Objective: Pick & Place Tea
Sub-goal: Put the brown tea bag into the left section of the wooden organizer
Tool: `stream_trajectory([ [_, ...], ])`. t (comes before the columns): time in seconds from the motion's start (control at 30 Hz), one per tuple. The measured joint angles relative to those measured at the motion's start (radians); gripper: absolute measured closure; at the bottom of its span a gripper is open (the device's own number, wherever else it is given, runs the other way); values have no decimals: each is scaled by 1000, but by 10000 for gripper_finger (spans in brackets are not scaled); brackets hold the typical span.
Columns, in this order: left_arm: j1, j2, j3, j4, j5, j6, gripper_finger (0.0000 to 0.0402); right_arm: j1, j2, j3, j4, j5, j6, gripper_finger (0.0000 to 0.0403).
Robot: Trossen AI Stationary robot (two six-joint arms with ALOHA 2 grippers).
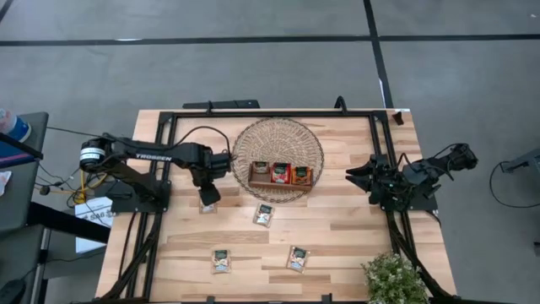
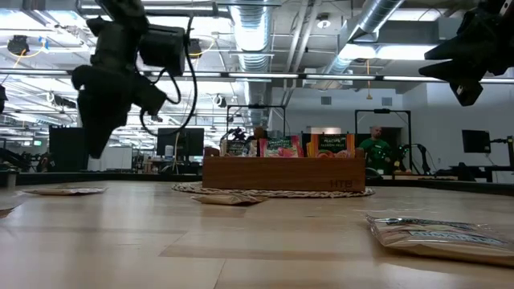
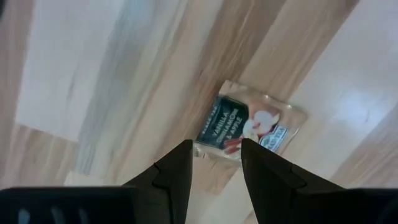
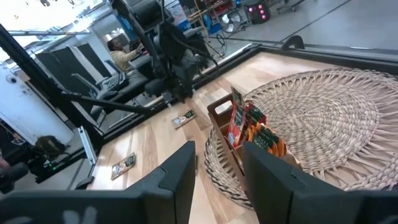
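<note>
A pale tea sachet with a dark-green label (image 3: 249,124) lies flat on the wooden table, just left of the round wicker basket (image 1: 278,143). My left gripper (image 3: 216,149) hangs open above it, pointing down, clear of the table in the low view (image 2: 92,148). A brown wooden tray (image 1: 281,176) sits in the basket with sachets standing in it. Three more sachets (image 1: 264,214), (image 1: 222,261), (image 1: 297,258) lie flat on the table nearer the front. My right gripper (image 4: 217,155) waits open at the table's right side (image 1: 364,176), pointing toward the basket.
A potted plant (image 1: 392,279) stands at the near right corner. Black frame rails (image 1: 270,112) run along the table's far and side edges. People and desks show in the room beyond the table.
</note>
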Motion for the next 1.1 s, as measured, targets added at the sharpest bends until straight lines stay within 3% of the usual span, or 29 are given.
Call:
stream_trajectory([
  [0.4, -80, 0, -27, 51, -30, 66, 273, 0, 0, 0, 0, 0, 1, 280],
  [0.73, -139, 0, -35, 82, -165, 115, 273, 0, 0, 0, 0, 0, 42, 280],
  [1.1, -162, 0, -42, 62, -161, 117, 273, 0, 0, 0, 0, 0, 41, 280],
])
